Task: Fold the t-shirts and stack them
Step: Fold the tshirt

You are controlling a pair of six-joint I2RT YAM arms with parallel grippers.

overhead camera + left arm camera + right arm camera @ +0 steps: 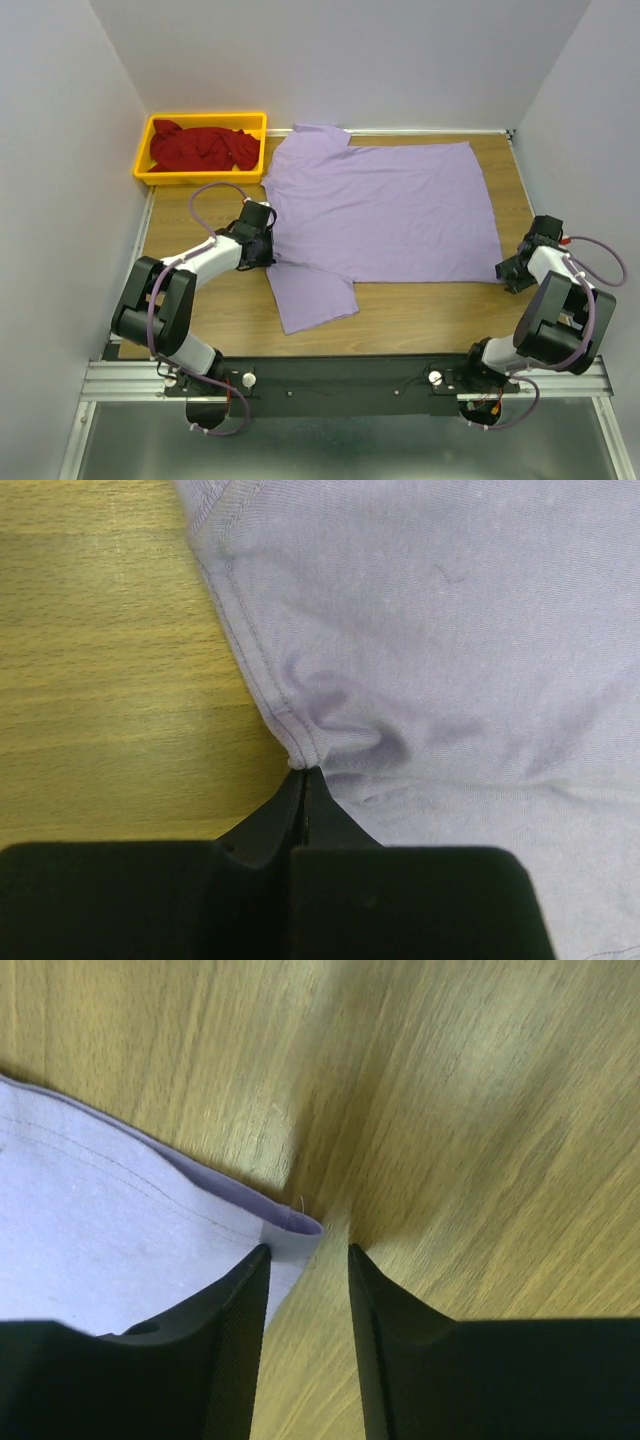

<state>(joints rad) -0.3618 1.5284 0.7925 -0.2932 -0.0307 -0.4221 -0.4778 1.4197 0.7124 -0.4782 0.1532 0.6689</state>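
Note:
The lavender t-shirt (pixel 380 210) lies spread flat on the wooden table (pixel 430 310), neck toward the left and hem toward the right. My left gripper (pixel 268 250) is at the near shoulder. In the left wrist view the left gripper (pixel 304 772) is shut, pinching the seam of the lavender cloth (pixel 450 630). My right gripper (pixel 508 270) sits at the shirt's near right hem corner. In the right wrist view the right gripper (pixel 308 1250) has its jaws apart, with the folded corner of the hem (pixel 290 1225) just ahead of the left finger. The dark red t-shirt (pixel 205 148) lies crumpled in the bin.
A yellow plastic bin (pixel 200 119) stands at the back left corner of the table. White walls close in the left, back and right sides. Bare wood shows along the near edge, in front of the shirt.

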